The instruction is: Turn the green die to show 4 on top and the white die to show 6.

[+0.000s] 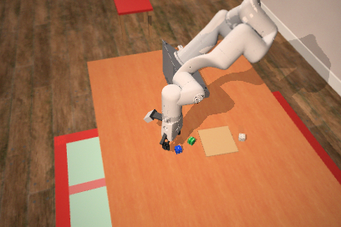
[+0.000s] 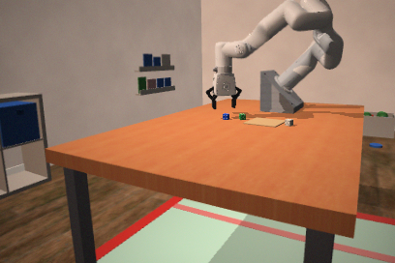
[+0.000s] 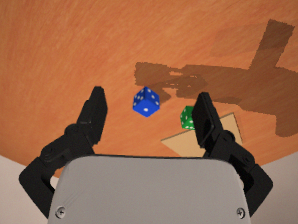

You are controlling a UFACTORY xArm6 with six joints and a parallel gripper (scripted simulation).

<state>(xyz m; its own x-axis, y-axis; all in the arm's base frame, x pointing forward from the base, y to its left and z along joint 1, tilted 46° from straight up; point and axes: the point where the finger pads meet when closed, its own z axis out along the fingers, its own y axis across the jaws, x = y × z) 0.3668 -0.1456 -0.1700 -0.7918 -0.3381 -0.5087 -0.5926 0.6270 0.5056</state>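
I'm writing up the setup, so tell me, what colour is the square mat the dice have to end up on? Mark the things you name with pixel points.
Plain tan; the mat (image 1: 217, 141) (image 2: 264, 122) (image 3: 186, 143) shows best in the top view.

We count three dice around the mat (image 1: 217, 141) (image 2: 265, 122) (image 3: 186, 145): one white die (image 1: 242, 137) (image 2: 288, 122) on one side of it, and one green die (image 1: 191, 140) (image 2: 242, 116) (image 3: 188, 118) and one blue die (image 1: 178, 149) (image 2: 226, 116) (image 3: 146, 102) off its opposite side. We see one mat.
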